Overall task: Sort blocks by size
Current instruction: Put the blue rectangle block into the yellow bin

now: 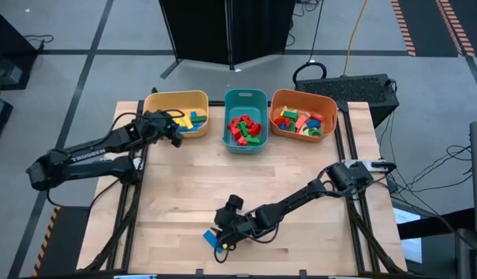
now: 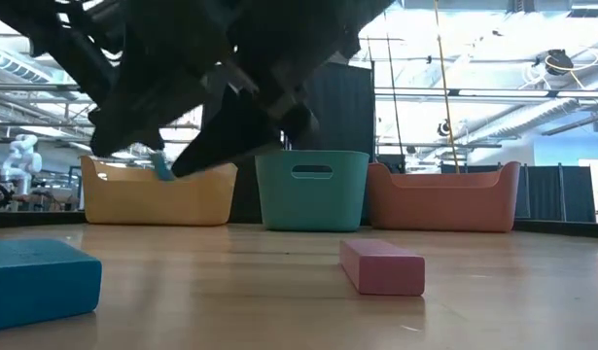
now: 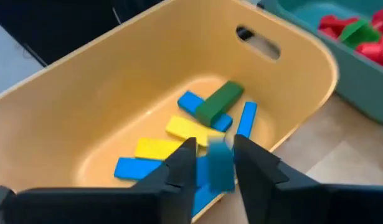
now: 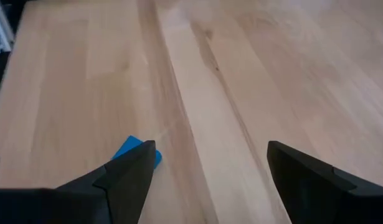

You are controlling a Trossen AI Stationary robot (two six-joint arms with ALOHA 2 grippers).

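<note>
My left gripper (image 1: 176,130) hangs over the yellow bin (image 1: 157,101) at the far left, fingers open. A small blue block (image 3: 221,165) shows blurred between its fingers (image 3: 215,144), narrower than the gap. Several blue, yellow and green bars (image 3: 210,112) lie flat on the bin's floor. My right gripper (image 1: 221,235) is wide open and empty low over the table near its front edge. A blue block (image 4: 136,152) lies flat on the wood just beside one of its fingers. A pink block (image 2: 381,267) lies flat on the table nearby. My left gripper has the blue block (image 3: 223,155) between its fingers, above the yellow bin's inside. The block is narrower than the gap and lies close to one finger (image 3: 247,152). I cannot tell whether that finger touches it.
The teal bin (image 1: 246,97) with red and green bricks stands at the far middle. The orange bin (image 1: 302,98) with mixed small pieces stands to its right. Bare wood lies between the bins and my right gripper.
</note>
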